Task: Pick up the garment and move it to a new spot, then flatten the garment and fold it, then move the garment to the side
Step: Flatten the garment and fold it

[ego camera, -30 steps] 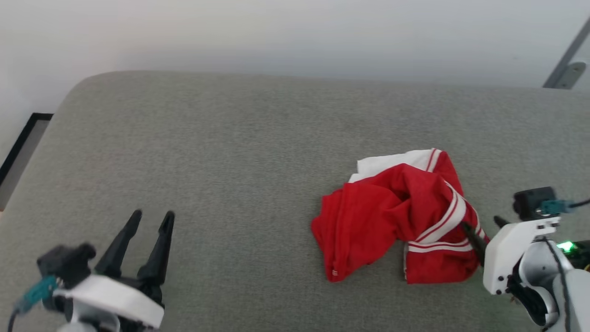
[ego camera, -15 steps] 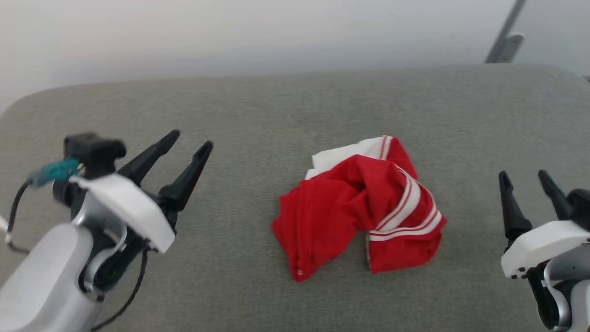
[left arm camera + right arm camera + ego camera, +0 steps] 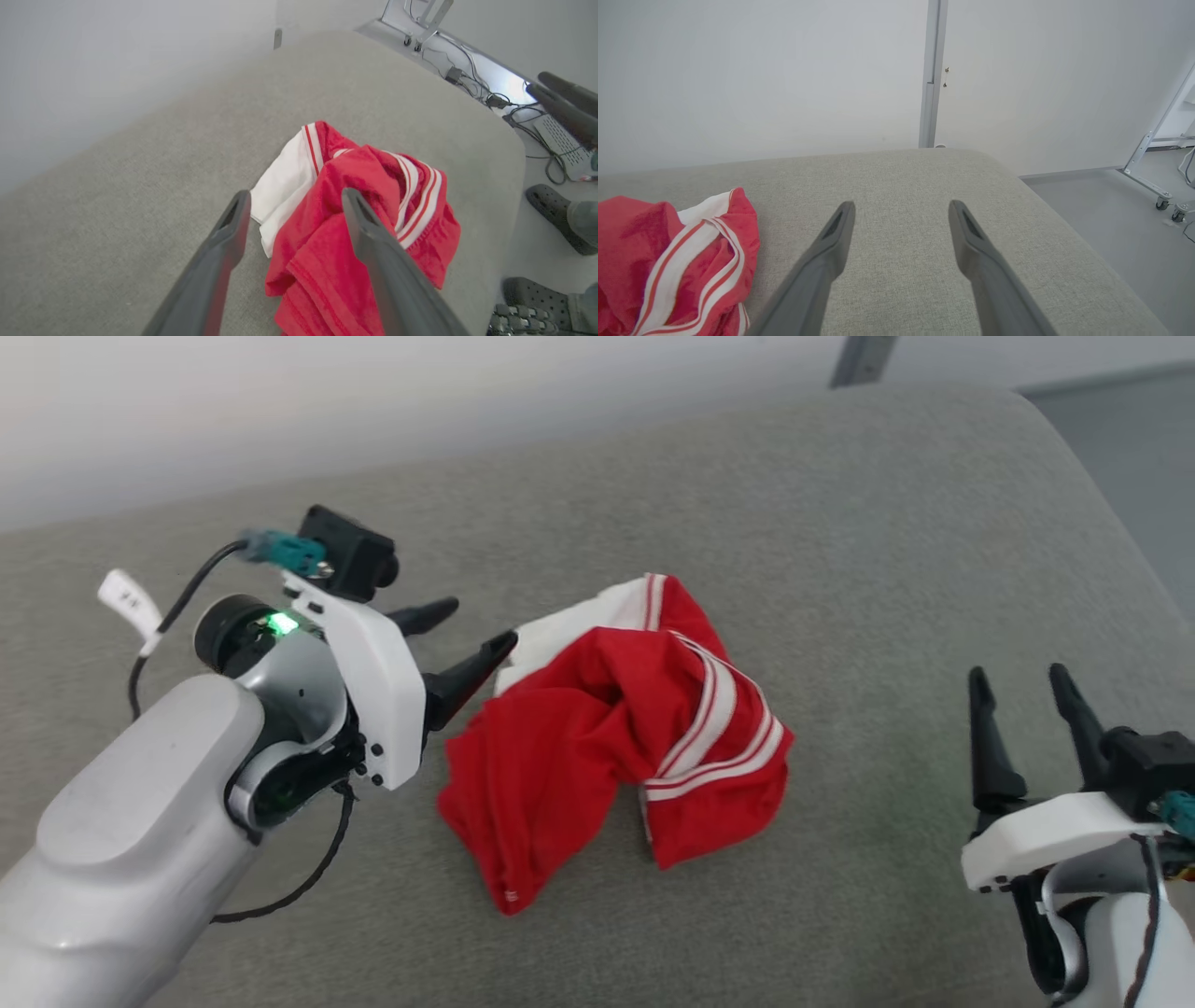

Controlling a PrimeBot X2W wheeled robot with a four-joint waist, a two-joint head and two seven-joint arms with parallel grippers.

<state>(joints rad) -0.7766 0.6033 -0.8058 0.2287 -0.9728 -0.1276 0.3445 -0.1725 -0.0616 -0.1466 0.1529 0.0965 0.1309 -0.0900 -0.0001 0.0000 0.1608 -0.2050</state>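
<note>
My left gripper (image 3: 485, 621), jaws spread wide and empty, points at the white sleeve on the left edge of the crumpled red T-shirt (image 3: 579, 737), which lies bunched mid-way across the grey padded table (image 3: 887, 504). My right gripper (image 3: 1016, 670), equally open and empty, hovers well off to the right. Nothing is lifted yet. The pickup, move, flattening, folding and setting aside are all left to do.
</note>
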